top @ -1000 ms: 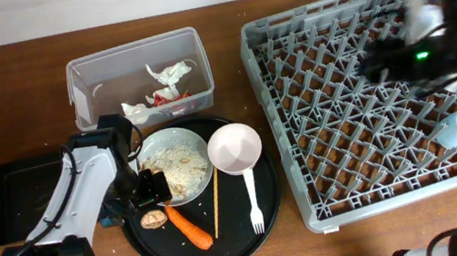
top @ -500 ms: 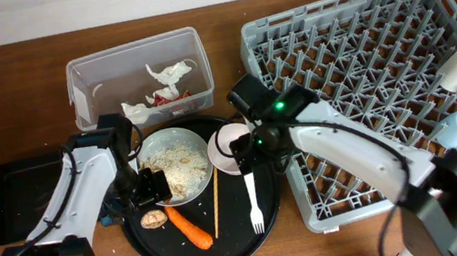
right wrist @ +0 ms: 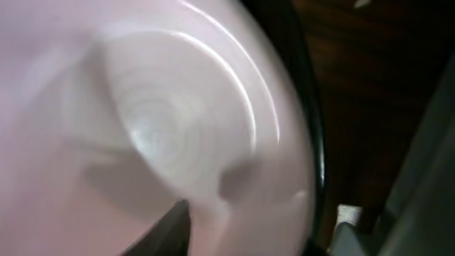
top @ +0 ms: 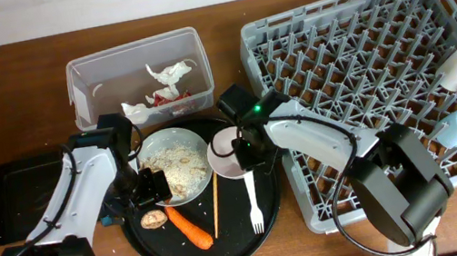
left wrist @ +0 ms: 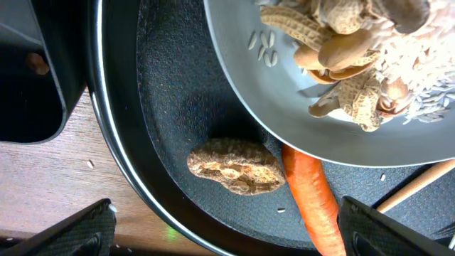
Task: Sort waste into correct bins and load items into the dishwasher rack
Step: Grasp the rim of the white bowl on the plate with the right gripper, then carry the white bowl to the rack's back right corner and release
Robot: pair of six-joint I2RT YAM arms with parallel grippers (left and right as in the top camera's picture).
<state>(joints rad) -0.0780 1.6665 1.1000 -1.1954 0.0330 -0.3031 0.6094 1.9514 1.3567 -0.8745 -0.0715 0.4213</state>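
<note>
Right tool (top: 244, 150) sits at the pale bowl (top: 221, 152) on the round black tray (top: 237, 229), just left of the grey dishwasher rack (top: 359, 80). Its wrist view is filled by the bowl's glossy pinkish-white inside, with faint rings at the bottom. One dark finger (right wrist: 169, 226) is inside the rim and the other finger (right wrist: 355, 238) is outside it, but I cannot tell whether they pinch the wall. The overhead view hides that rim under the arm. Left tool (left wrist: 234, 229) stands wide apart over the tray's left edge. Its wrist view shows a wrinkled brown lump (left wrist: 234, 167) just beside the carrot (left wrist: 313, 203). Both lie next to the white plate (left wrist: 256, 92), which carries peanut shells (left wrist: 341, 39) and rice grains (left wrist: 419, 60). From overhead these read only as beige crumbs.
</note>
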